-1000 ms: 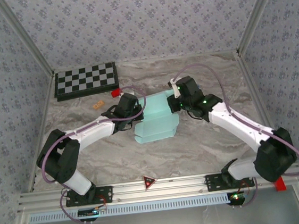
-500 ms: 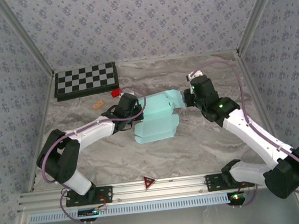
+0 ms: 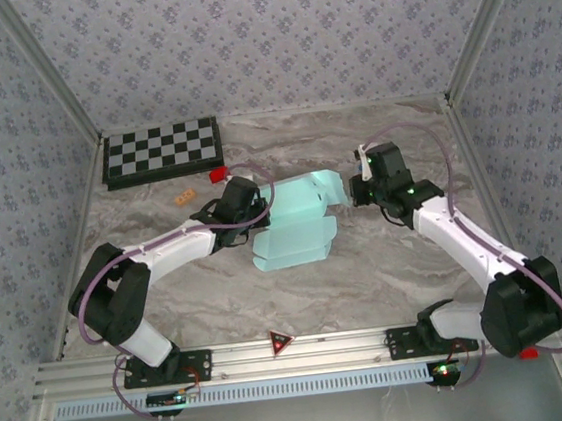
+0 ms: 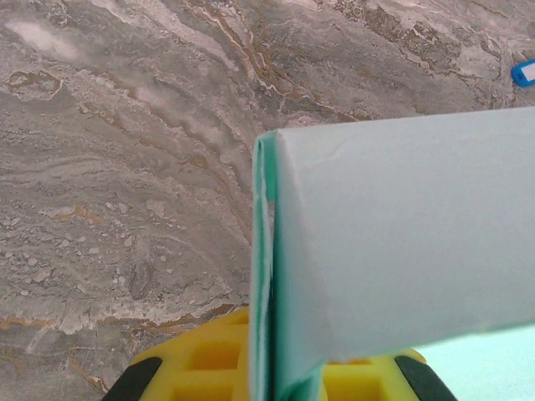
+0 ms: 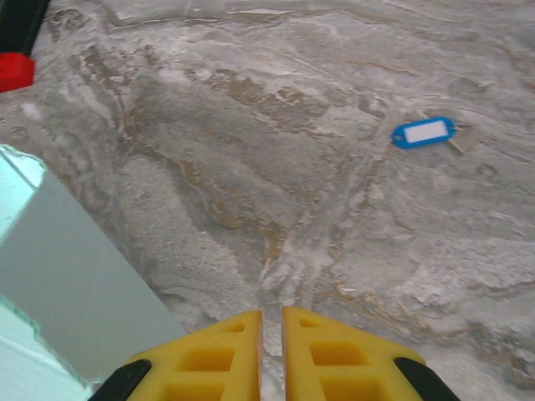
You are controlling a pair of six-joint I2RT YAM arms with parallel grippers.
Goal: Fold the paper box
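paper box [image 3: 297,219]: thin card, matt, smooth
bench [image 5: 334,167]: marble-look top, veined, smooth, faint sheen
right pincer [image 5: 272,322]: yellow plastic, matt, moulded square recesses
rail [image 3: 356,345], bottom of frame: bare ribbed metal
key tag [image 5: 425,132]: glossy blue plastic

The paper box [image 3: 293,231] lies between left tool [image 3: 264,210] and right tool [image 3: 353,192].
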